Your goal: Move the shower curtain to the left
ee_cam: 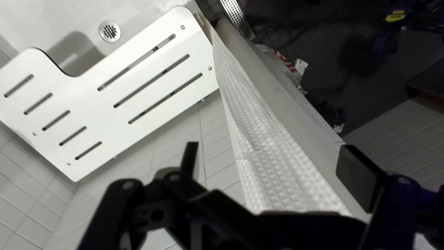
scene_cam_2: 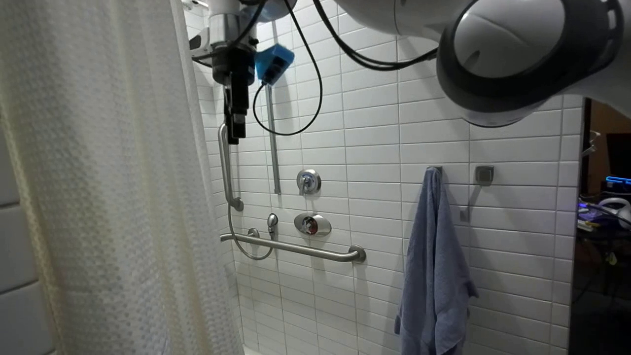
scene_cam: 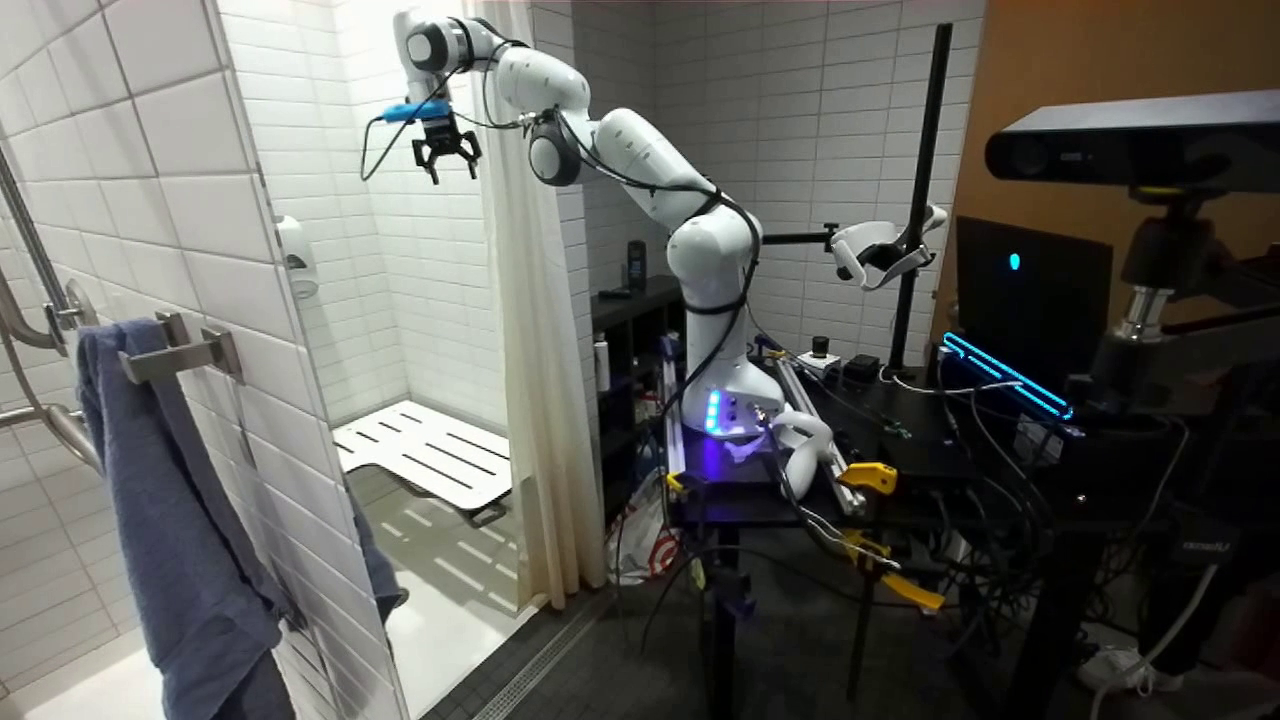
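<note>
The shower curtain (scene_cam: 552,420) hangs in vertical folds between the slotted white bench (scene_cam: 435,450) and the black table (scene_cam: 720,500). In the wrist view, it shows between the fingers (ee_cam: 357,178) of the gripper (scene_cam: 454,176), which stand spread apart; fabric contact cannot be determined. The gripper points downward. A blue-grey towel (scene_cam: 170,480) hangs from a bracket (scene_cam: 175,362) on the tiled wall (scene_cam: 205,115)

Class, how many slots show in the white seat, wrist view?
8: three long slots toward the shower curtain; five short slots at left. The seat, cropped at left, might hide more.
</note>
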Controlling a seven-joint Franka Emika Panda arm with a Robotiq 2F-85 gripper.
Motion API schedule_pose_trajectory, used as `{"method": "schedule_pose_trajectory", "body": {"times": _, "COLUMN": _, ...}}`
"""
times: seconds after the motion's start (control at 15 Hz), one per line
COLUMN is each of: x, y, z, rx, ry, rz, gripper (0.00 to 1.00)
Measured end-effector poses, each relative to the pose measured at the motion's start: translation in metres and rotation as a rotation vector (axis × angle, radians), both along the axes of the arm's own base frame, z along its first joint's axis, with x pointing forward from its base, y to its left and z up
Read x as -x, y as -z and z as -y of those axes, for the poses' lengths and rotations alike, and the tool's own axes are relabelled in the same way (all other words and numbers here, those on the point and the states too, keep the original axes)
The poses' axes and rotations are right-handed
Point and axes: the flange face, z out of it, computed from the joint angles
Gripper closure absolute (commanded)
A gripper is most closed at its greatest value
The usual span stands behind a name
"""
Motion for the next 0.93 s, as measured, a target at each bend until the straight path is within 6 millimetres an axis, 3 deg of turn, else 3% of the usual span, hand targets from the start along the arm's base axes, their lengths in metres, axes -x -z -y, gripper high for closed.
{"method": "schedule_pose_trajectory", "body": {"times": 0.67, "x": 0.015, "y": -0.072, "z": 0.07, "rx": 0.143, "ry": 0.47, "rz": 0.092, "gripper": 0.0}}
{"method": "schedule_pose_trajectory", "body": {"times": 0.93, "x": 0.01, "y": -0.077, "z": 0.089, "rx": 0.145, "ry": 0.554, "rz": 0.097, "gripper": 0.0}}
